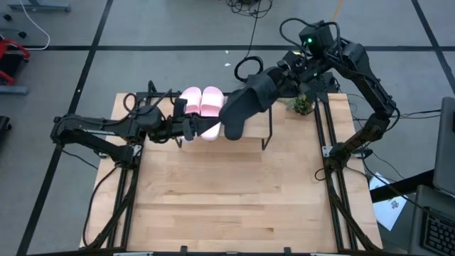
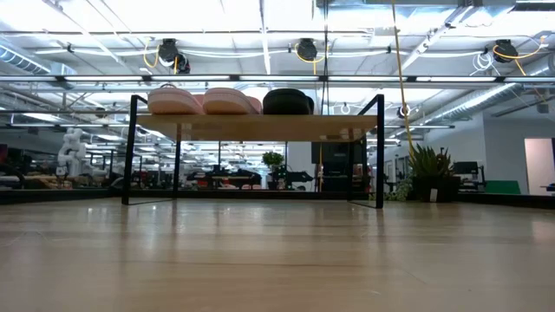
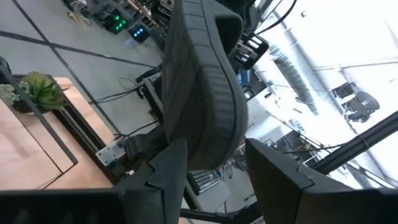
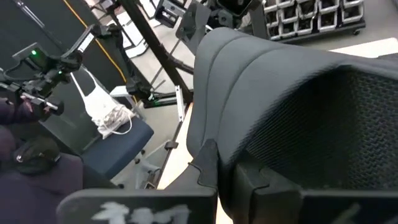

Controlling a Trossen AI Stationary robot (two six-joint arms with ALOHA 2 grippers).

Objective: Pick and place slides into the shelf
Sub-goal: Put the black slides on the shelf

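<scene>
The shelf (image 1: pixel 257 126) (image 2: pixel 260 127) stands at the table's far middle. Two pale pink slides (image 1: pixel 202 100) (image 2: pixel 201 100) rest sole-down on its top board. In the low view a black slide (image 2: pixel 287 101) sits beside them; the high view shows its near end. My right gripper (image 1: pixel 279 80) (image 4: pixel 233 171) holds another black slide (image 1: pixel 245 107) (image 4: pixel 280 81) high over the shelf's right half. My left gripper (image 1: pixel 202 128) (image 3: pixel 216 148) is open at the shelf's left near side. Its fingers flank that slide's lower end (image 3: pixel 208 134), sole facing it; whether they touch it, I cannot tell. My right gripper is shut on the black slide at its far end, where the ridged strap (image 4: pixel 249 81) meets the sole's side (image 4: pixel 214 149), pinched between the two fingers. It comes from the table's far right. The slide is lifted clear and slants down toward the near left.
A small potted plant (image 1: pixel 302 104) (image 3: pixel 34 90) stands on the table's far right, beside the shelf. The shelf's thin black legs (image 2: pixel 380 152) reach down to the tabletop. The wide wooden tabletop (image 1: pixel 234 199) stretches from the shelf to the near edge.
</scene>
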